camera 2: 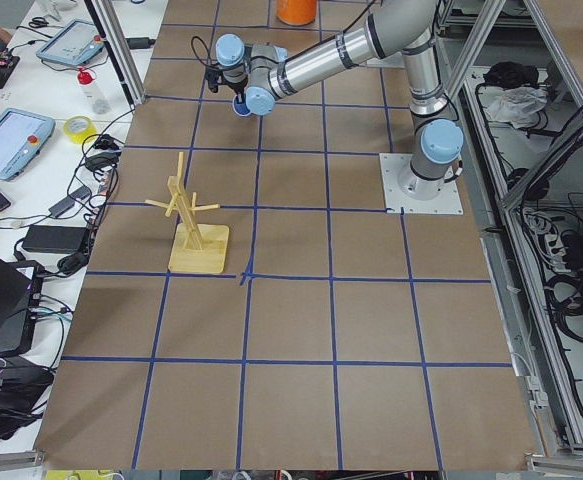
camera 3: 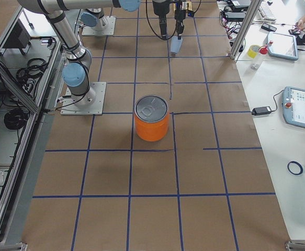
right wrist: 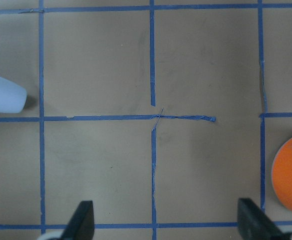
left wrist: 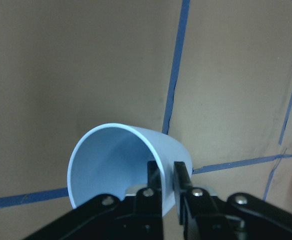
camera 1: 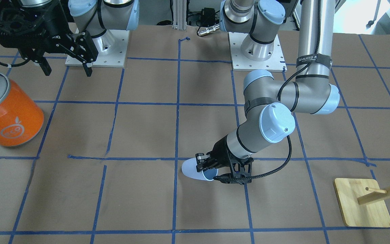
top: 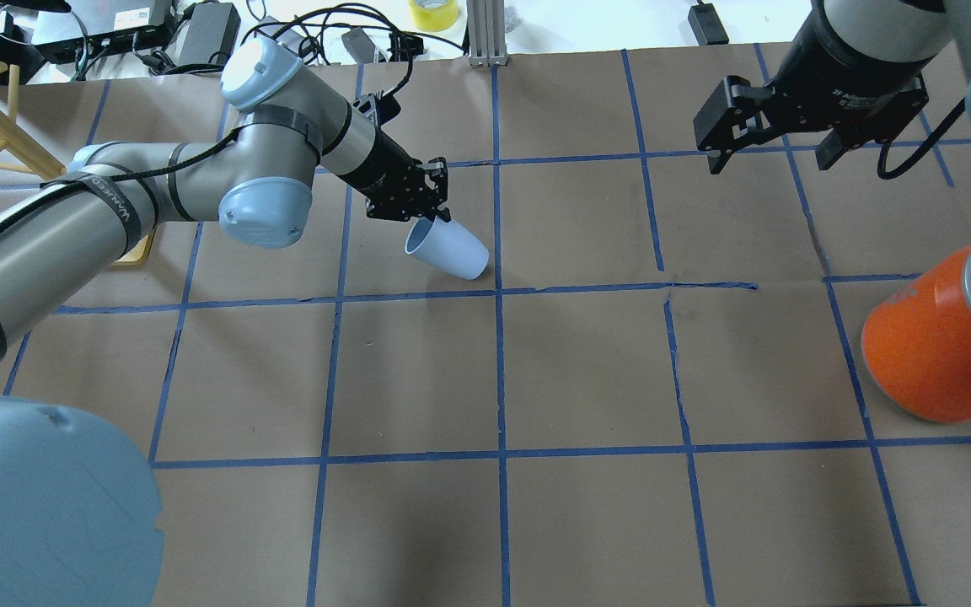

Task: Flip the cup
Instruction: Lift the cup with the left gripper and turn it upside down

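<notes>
The pale lavender-blue cup [top: 452, 251] is tipped on its side near the table's middle, with its open mouth toward my left gripper [top: 431, 215]. It also shows in the front view [camera 1: 191, 169]. In the left wrist view the cup [left wrist: 115, 160] shows its blue inside, and the left gripper [left wrist: 167, 186] is shut on its rim, one finger inside and one outside. I cannot tell whether the base touches the table. My right gripper [top: 768, 160] hangs open and empty, well away from the cup; its wrist view shows the cup's base [right wrist: 3, 97].
A large orange can [top: 941, 346] with a silver lid stands on my right side, below the right gripper. A wooden peg stand [camera 1: 362, 203] sits at my far left. Blue tape lines grid the brown table [top: 587, 371].
</notes>
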